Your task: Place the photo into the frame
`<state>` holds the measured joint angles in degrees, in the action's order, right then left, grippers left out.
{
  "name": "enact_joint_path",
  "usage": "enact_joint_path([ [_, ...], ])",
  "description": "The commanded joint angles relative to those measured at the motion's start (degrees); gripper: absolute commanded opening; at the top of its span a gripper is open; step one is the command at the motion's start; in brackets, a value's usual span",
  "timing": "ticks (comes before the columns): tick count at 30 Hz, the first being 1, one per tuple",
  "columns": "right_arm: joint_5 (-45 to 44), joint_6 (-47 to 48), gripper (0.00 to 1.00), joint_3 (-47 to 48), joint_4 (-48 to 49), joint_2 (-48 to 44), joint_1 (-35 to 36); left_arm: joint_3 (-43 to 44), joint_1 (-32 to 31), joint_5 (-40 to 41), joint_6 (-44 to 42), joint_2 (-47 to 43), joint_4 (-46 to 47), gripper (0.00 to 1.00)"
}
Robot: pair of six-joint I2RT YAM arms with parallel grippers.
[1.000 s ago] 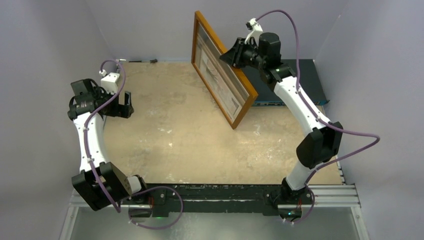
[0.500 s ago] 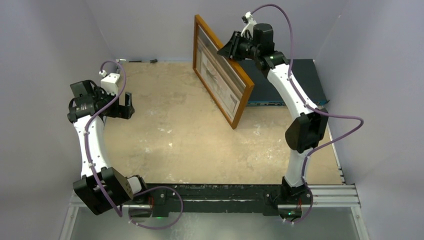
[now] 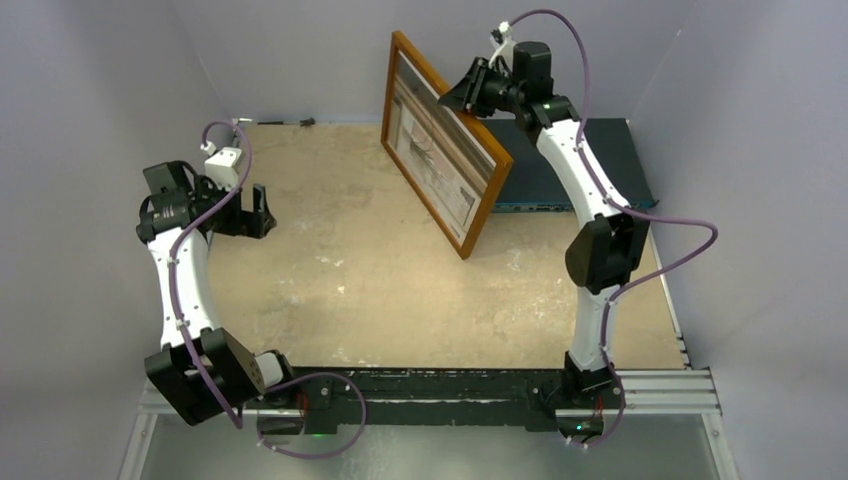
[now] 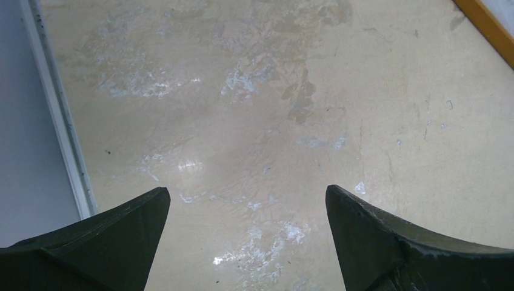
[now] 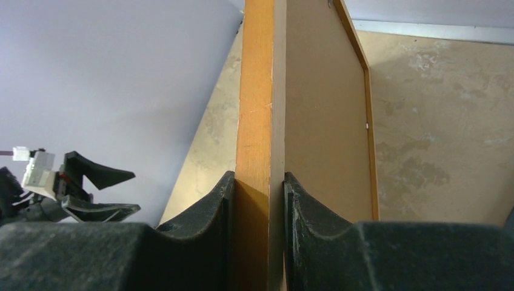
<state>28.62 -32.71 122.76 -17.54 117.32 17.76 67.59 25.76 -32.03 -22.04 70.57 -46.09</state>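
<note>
The orange-brown frame (image 3: 492, 190) stands upright on edge at the back of the table, its glass side facing left. Behind the glass shows the photo (image 3: 435, 155), pale with a dark plant. My right gripper (image 3: 462, 97) is shut on the frame's top edge. In the right wrist view its fingers (image 5: 257, 179) clamp the orange edge (image 5: 254, 109) together with the brown backing board (image 5: 321, 121). My left gripper (image 3: 258, 210) hangs open at the left, well apart from the frame. Only bare table lies between its fingertips (image 4: 247, 194).
A dark blue flat box (image 3: 628, 168) lies at the back right behind the frame. Grey walls close in the table on three sides, with a white rail (image 4: 57, 109) along the left edge. The beige tabletop (image 3: 380, 280) is scuffed.
The right arm has swung its elbow inward and carried the frame slightly back. The left arm has barely shifted.
</note>
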Motion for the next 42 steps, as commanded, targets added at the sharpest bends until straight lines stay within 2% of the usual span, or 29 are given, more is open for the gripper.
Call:
enact_joint_path([
  [1,4.33,-2.59,0.00,-6.67,0.43,1.76,0.25,-0.06,0.43,-2.93,1.41,0.94,-1.34,1.00],
  [10,4.11,0.07,0.00,-18.32,3.14,-0.70,-2.99,-1.11,0.53,-2.31,-0.18,0.77,-1.87,1.00],
  [20,6.80,-10.48,0.00,-56.57,34.27,-18.64,-0.57,-3.85,0.97,-0.60,-1.96,2.10,-1.01,1.00],
  [26,6.77,-11.69,0.00,-67.50,42.96,-19.10,0.75,-5.18,1.36,0.23,-3.06,1.94,-0.82,1.00],
  [31,5.28,-13.23,0.00,-73.06,50.14,-17.67,3.09,-6.01,1.40,0.92,-3.76,1.82,-0.26,1.00],
  [37,4.25,-13.54,0.16,-74.73,55.40,-13.36,4.66,-8.04,1.52,0.99,-5.01,3.07,0.28,1.00],
  [40,3.76,-12.02,0.23,-74.94,54.89,-12.63,4.65,-9.04,1.53,1.18,-6.08,2.99,0.45,1.00],
  [42,2.39,-10.13,0.37,-74.83,52.79,-12.77,4.65,-9.75,1.50,0.97,-6.19,2.87,0.70,1.00],
])
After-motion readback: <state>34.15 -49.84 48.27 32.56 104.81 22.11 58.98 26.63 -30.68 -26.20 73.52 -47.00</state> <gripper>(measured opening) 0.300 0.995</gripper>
